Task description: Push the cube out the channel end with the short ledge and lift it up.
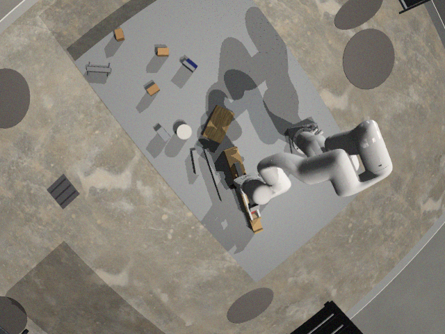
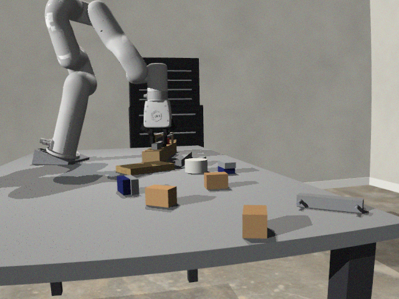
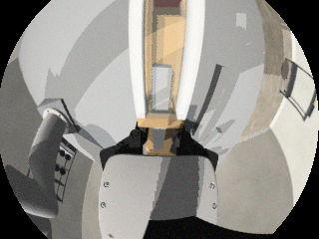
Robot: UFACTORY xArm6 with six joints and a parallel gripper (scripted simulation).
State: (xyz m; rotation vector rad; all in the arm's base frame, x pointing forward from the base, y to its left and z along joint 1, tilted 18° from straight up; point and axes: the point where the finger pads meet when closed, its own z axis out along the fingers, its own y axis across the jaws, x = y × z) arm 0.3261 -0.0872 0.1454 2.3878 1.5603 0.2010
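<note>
Top: red cube [image 1: 253, 212] [image 2: 168, 141] [image 3: 167, 2] inside channel [image 1: 256, 226] [image 2: 166, 152] [image 3: 136, 60], near end away from brown board [image 1: 219, 124] [image 2: 144, 167]. Channel stands on worktop [image 1: 287, 223] [image 2: 96, 232].
Exterior: claw [image 1: 245, 178] [image 2: 158, 142] [image 3: 159, 116] points down, partly open, beside grey piece [image 1: 238, 168] [image 2: 156, 145] [image 3: 159, 138].
Wrist: grey piece shows between fingers, no grip on it; cube well ahead, between white walls.

Three orange blocks [image 1: 119, 35] [image 2: 254, 222] spaced apart, blue-and-gray block [image 1: 189, 65] [image 2: 127, 185] near one, white cylinder [image 1: 183, 131] [image 2: 196, 166] upright beside small blue-and-gray piece [image 1: 162, 131] [image 2: 226, 167], gray bar on feet [image 1: 98, 68] [image 2: 330, 202] near table edge, black cabinet [image 1: 329, 321] [image 2: 134, 128] beyond table.
</note>
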